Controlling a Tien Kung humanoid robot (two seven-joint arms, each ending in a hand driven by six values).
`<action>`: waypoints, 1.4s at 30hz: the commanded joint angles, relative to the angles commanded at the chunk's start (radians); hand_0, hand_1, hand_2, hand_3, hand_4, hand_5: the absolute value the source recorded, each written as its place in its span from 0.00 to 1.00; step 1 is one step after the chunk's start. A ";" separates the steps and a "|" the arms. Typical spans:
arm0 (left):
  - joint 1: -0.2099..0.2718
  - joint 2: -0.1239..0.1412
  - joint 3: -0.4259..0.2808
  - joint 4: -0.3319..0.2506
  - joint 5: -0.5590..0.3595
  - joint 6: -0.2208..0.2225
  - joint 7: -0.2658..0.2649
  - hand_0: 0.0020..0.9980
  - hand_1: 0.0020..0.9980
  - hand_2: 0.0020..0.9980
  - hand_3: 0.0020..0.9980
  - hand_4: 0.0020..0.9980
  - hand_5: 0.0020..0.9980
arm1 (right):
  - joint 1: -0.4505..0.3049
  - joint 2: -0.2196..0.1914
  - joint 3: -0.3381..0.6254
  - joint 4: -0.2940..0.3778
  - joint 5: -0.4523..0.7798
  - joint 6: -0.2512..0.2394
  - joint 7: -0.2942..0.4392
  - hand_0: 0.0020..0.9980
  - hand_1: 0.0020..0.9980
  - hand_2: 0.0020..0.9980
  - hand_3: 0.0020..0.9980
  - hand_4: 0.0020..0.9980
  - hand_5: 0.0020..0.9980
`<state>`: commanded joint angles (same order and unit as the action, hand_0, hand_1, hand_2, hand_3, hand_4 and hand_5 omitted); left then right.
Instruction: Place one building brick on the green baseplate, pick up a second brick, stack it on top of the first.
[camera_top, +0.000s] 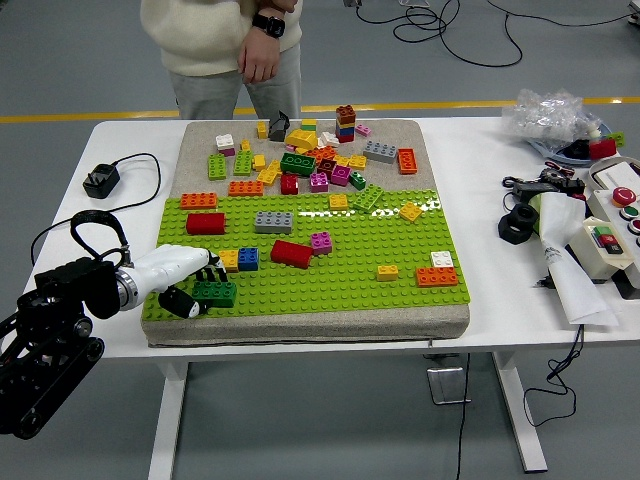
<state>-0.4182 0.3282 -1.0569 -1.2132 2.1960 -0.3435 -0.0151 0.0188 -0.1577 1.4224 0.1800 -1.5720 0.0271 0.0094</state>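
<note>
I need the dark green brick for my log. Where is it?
In the head view, the dark green brick sits at the baseplate's near-left corner, in the left hand.

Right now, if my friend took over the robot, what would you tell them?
Left hand: fingers around the dark green brick, at the near left corner of the green baseplate.
Right hand: not in view.
Done: that brick is on or just over the baseplate; I cannot tell whether it is pressed down.
Left: let go, pick a second brick, perhaps the blue brick close by, and stack it on top.
A person stands at the far side, hands off the table.
</note>
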 joint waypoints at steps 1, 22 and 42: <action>0.000 0.000 0.000 -0.001 0.000 -0.003 0.001 0.83 0.73 0.58 0.65 0.68 0.00 | 0.000 0.000 0.000 0.000 0.000 0.000 0.000 0.77 0.70 0.74 0.75 1.00 0.63; -0.006 -0.004 -0.003 0.005 -0.024 0.005 0.006 0.88 0.77 0.76 0.78 0.89 0.01 | 0.001 0.001 -0.002 0.000 0.000 0.002 0.000 0.77 0.70 0.74 0.75 1.00 0.63; -0.007 -0.006 0.001 -0.021 -0.048 0.027 0.013 0.89 0.77 0.77 0.81 0.93 0.04 | -0.001 0.002 -0.004 0.000 -0.004 0.004 -0.002 0.77 0.70 0.74 0.75 1.00 0.63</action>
<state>-0.4253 0.3218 -1.0558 -1.2337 2.1479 -0.3162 -0.0016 0.0176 -0.1558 1.4184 0.1800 -1.5765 0.0308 0.0071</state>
